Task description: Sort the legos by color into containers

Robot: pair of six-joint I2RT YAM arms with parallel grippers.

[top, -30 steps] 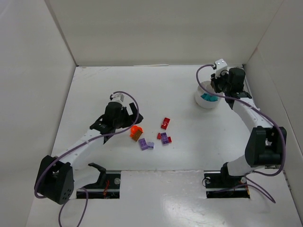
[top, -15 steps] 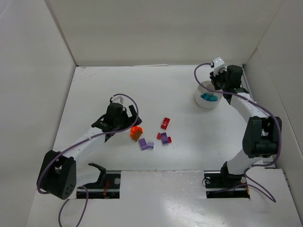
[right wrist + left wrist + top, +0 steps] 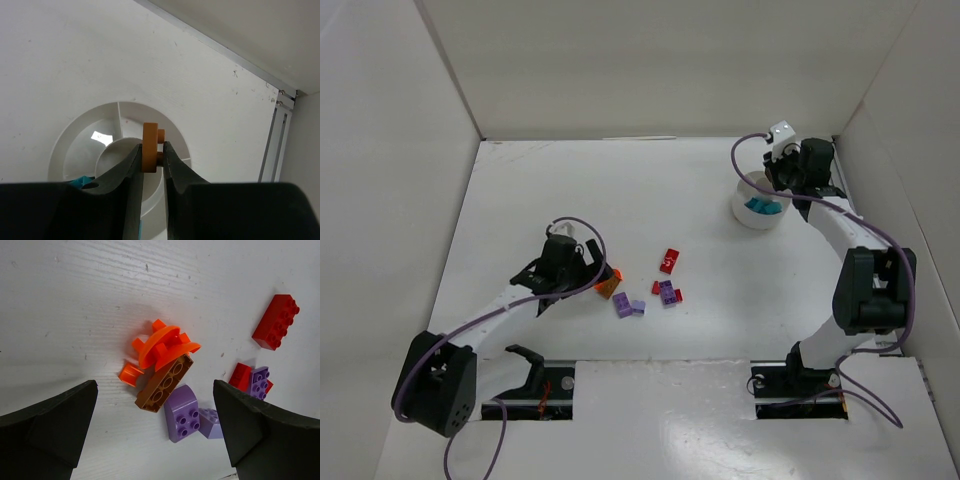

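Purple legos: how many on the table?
3. A curved one and a smaller one touch, beside the brown brick. The third sits apart, against small red pieces. The dish interior is partly hidden.

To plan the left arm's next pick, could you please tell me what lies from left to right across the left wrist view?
Small orange piece → orange round piece → small purple piece → small red brick → long red brick.
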